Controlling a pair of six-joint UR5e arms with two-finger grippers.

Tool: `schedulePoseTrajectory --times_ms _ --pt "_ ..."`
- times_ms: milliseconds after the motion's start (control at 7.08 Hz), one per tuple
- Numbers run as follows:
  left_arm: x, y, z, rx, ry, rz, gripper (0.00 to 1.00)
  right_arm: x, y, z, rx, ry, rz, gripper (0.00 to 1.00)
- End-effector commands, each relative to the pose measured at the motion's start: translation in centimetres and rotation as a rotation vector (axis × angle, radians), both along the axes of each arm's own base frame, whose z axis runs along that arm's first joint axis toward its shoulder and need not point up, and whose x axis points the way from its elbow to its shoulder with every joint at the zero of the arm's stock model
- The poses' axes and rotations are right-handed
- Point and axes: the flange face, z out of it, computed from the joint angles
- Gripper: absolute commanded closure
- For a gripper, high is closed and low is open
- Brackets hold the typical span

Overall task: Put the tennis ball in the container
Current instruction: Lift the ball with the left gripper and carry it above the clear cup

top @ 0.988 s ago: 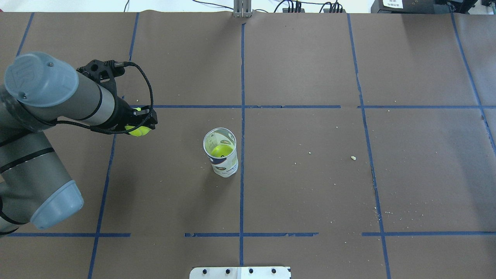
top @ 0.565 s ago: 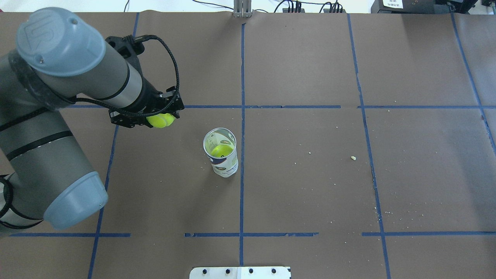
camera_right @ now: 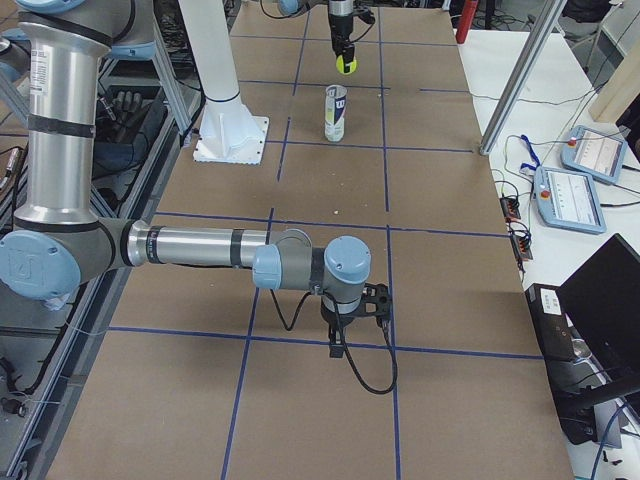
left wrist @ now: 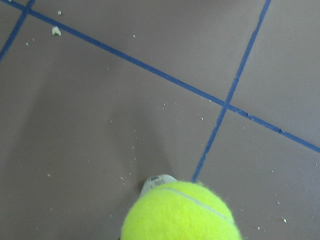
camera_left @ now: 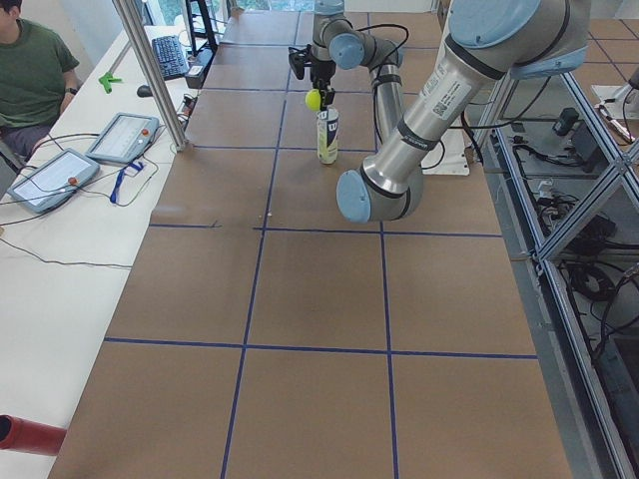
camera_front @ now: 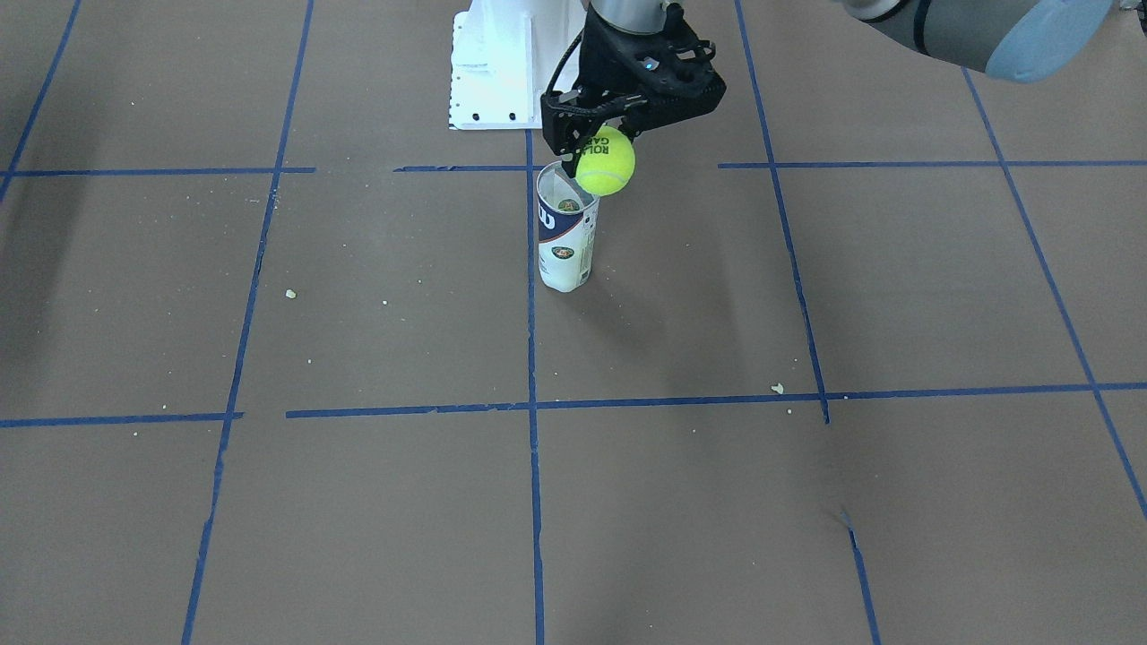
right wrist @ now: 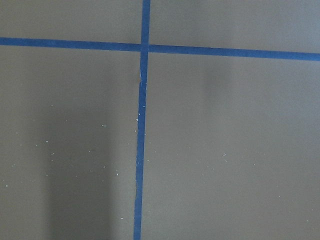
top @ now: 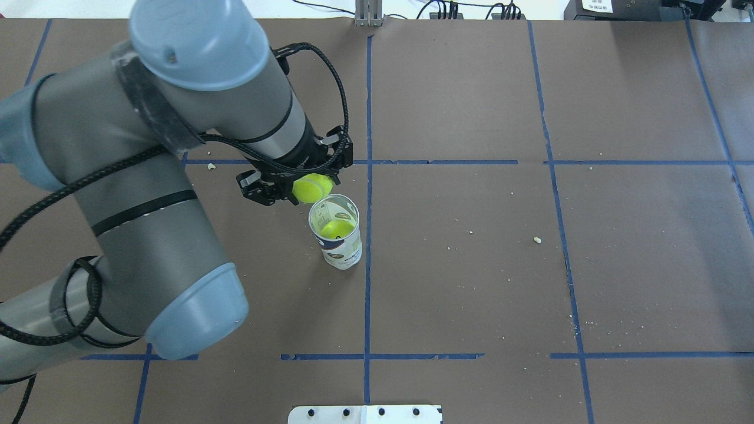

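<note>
My left gripper (top: pixel 303 187) is shut on a fuzzy yellow-green tennis ball (top: pixel 314 188) with dark lettering (camera_front: pixel 602 146). It hangs in the air just above and beside the rim of the container (top: pixel 337 242). The container is a clear upright can (camera_front: pixel 564 240) with a white and dark-blue label. A second yellow-green ball (top: pixel 336 228) lies inside it. In the left wrist view the held ball (left wrist: pixel 180 214) fills the bottom edge and hides most of the can. My right gripper (camera_right: pixel 343 338) hovers low over the table far from the can, and it is open.
The white robot base (camera_front: pixel 500 63) stands close behind the can. Brown paper with blue tape lines (top: pixel 368 282) covers the table, with small crumbs (top: pixel 536 239) scattered on it. A person (camera_left: pixel 30 80) and tablets (camera_left: pixel 120 137) are at a side table.
My left arm has swung right with the tennis ball, from the table's left part to beside the can's rim. The can has not moved.
</note>
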Motion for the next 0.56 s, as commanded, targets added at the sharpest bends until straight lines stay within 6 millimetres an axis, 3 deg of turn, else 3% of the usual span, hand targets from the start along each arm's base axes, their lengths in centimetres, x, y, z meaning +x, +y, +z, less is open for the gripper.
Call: schedulePoseTrajectory --times_ms 0,141,282,424 --pt "2.21 0.47 -0.36 -0.017 -0.013 0.018 0.89 0.00 0.02 0.01 0.000 0.000 0.000 0.00" --pt "2.33 0.50 -0.02 -0.017 -0.017 0.022 0.66 0.00 0.02 0.01 0.000 0.000 0.000 0.00" --pt "2.35 0.49 0.16 -0.016 -0.020 0.024 0.20 0.00 0.02 0.01 0.000 0.000 0.000 0.00" --pt "2.31 0.52 0.12 -0.013 -0.019 0.026 0.01 0.00 0.02 0.01 0.000 0.000 0.000 0.00"
